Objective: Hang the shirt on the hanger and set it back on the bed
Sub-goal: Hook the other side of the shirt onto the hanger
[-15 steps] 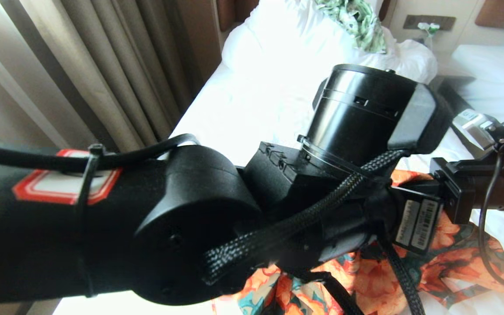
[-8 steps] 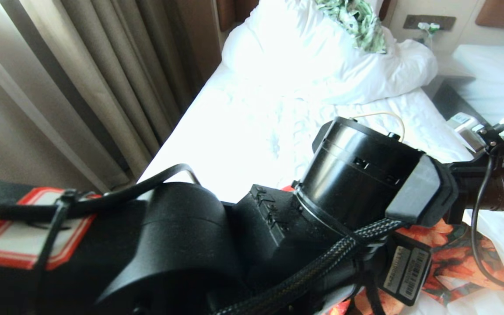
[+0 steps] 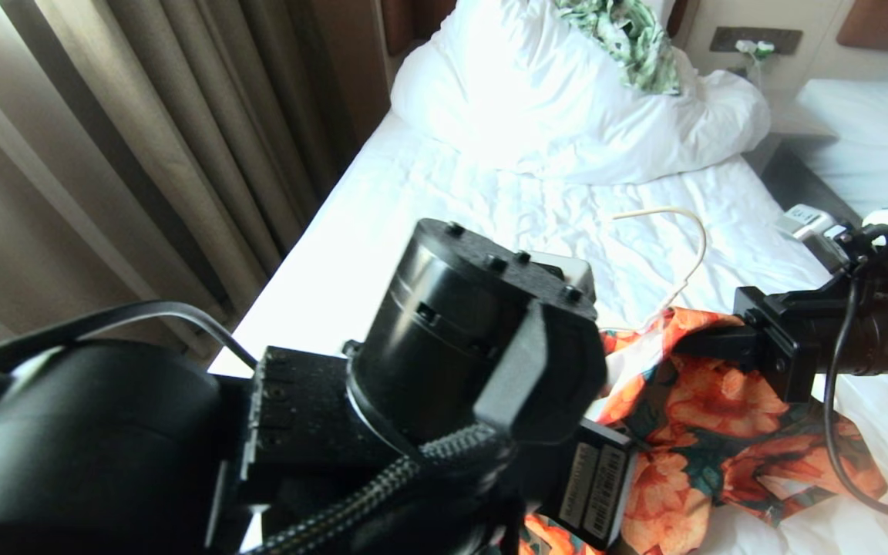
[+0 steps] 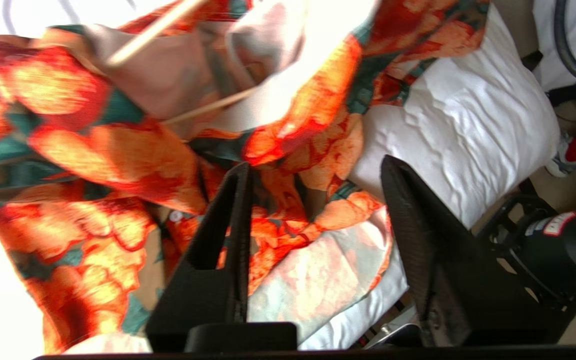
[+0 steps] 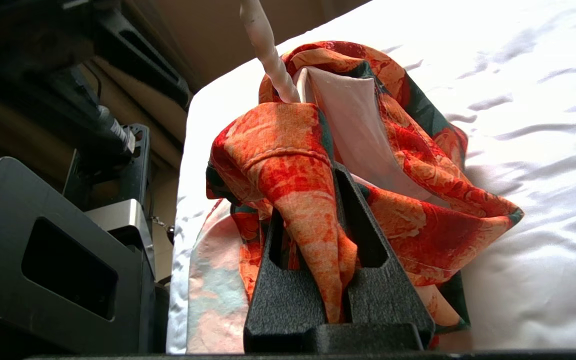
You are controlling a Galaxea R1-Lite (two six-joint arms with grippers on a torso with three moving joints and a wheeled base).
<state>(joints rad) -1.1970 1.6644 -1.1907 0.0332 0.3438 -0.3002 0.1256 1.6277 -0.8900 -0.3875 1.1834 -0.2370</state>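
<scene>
Right wrist view showed the shirt (image 5: 328, 165) bunched up on the white sheet of the bed (image 5: 543, 125), with a fold of its orange cloth pinched between the two fingers of the right gripper (image 5: 313, 200), which were pressed together on it. Just above this claw the pale lining of the collar stood open, and the hanger (image 5: 268, 50) rose out of the cloth there as a thin cream rod. In the head view the hook of the hanger curved over the sheet, a little beyond the right gripper, and the shirt spread below and in front of that claw toward the near edge of the bed.

The left gripper (image 4: 313, 215) hung over the lower part of the shirt, near the bed's edge. Its fingers (image 4: 228, 240) stood apart, with flowered cloth and pale lining seen in the gap between them, and nothing was clamped. Two thin bars of the hanger were visible inside the shirt, beyond this claw.

Farther away lay the white duvet (image 3: 567, 100) with a green-and-white cloth (image 3: 629, 38) on top, and brown curtains (image 3: 143, 139) hung beside the bed.
</scene>
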